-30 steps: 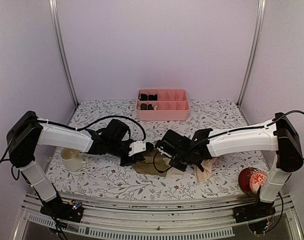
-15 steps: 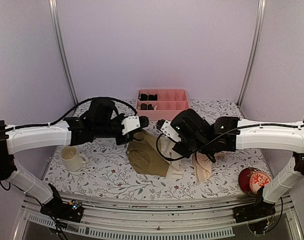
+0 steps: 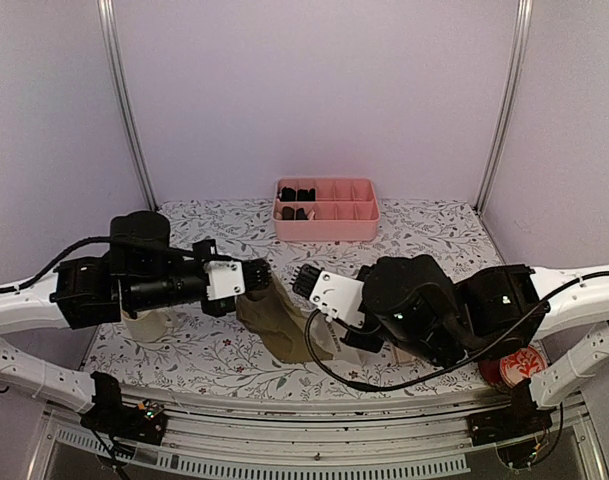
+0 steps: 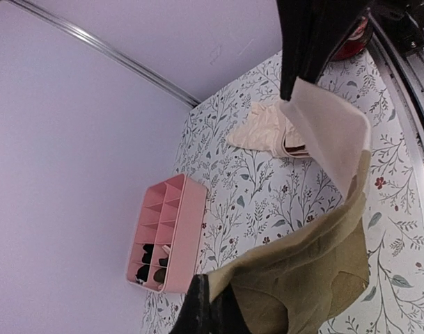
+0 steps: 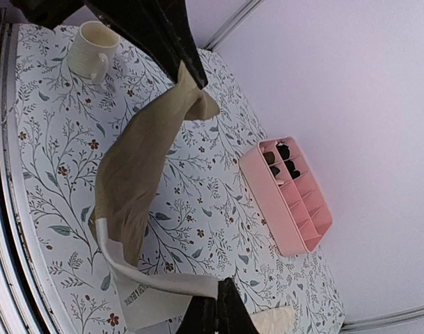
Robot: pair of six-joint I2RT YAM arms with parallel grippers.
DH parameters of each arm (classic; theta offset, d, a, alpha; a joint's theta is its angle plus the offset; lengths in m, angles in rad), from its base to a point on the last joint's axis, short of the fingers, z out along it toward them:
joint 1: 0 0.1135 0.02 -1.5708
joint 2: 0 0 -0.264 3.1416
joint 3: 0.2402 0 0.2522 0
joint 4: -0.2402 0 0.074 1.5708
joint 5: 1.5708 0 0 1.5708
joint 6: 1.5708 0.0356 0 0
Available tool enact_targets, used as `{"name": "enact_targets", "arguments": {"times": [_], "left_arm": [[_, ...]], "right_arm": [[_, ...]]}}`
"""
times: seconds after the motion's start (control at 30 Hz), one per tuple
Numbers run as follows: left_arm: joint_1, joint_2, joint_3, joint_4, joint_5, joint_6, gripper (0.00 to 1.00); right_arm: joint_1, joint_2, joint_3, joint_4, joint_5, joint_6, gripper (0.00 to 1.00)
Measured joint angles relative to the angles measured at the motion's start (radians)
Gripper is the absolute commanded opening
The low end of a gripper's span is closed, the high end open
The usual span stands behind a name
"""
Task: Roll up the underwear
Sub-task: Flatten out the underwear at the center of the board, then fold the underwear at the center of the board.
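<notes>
- The left gripper [image 4: 210,306] is clenched on an olive corner of the olive-brown underwear [image 3: 281,322]. The right gripper [image 5: 217,306] is pinched on its cream-white part.
- The garment hangs in the air between and below both grippers, a slack sling clear of the table [image 3: 214,355].
- Its long axis runs from one gripper to the other: olive end at the left gripper, cream end at the right.
- Judged from this, rolling cannot start until the piece is laid flat beneath the grippers. Both arms are equally near, since each holds one end.
- The peach-beige underwear [image 4: 262,131] lies crumpled on the table below and beyond the right gripper — nearer that arm, well apart from the left gripper.
- Count: two garments, one held and one lying.
- One pink tray [image 3: 326,233] sits on the far side of both grippers, with what look like four black bundles [image 3: 295,203] at its left end.
- One mug [image 5: 93,47] stands below the left gripper's arm.
</notes>
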Motion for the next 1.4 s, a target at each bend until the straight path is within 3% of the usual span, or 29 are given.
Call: {"name": "enact_targets", "arguments": {"times": [0.27, 0.5, 0.6, 0.73, 0.93, 1.07, 1.23, 1.4], "left_arm": [[-0.208, -0.161, -0.002, -0.084, -0.167, 0.031, 0.00], [-0.198, -0.153, 0.000, -0.075, -0.299, 0.087, 0.00], [-0.120, -0.070, 0.002, -0.062, -0.284, 0.101, 0.00], [0.087, 0.169, 0.066, -0.061, -0.203, 0.129, 0.00], [0.275, 0.681, 0.303, -0.043, -0.154, 0.195, 0.00], [0.336, 0.907, 0.492, -0.047, -0.158, 0.208, 0.00], [0.372, 1.001, 0.597, -0.034, -0.184, 0.219, 0.00], [0.374, 1.002, 0.597, -0.016, -0.204, 0.235, 0.00]], "right_arm": [[0.173, -0.058, -0.001, 0.128, 0.136, -0.080, 0.02], [0.068, -0.125, -0.053, 0.222, 0.159, -0.084, 0.02], [-0.082, -0.125, -0.100, 0.228, 0.122, -0.043, 0.02], [-0.290, -0.053, -0.125, 0.232, 0.010, 0.012, 0.02], [-0.592, 0.268, -0.093, 0.322, -0.121, 0.016, 0.02], [-0.729, 0.457, -0.022, 0.392, -0.214, -0.029, 0.02], [-0.816, 0.596, 0.101, 0.480, -0.294, -0.089, 0.02], [-0.835, 0.607, 0.112, 0.536, -0.357, -0.149, 0.02]]}}
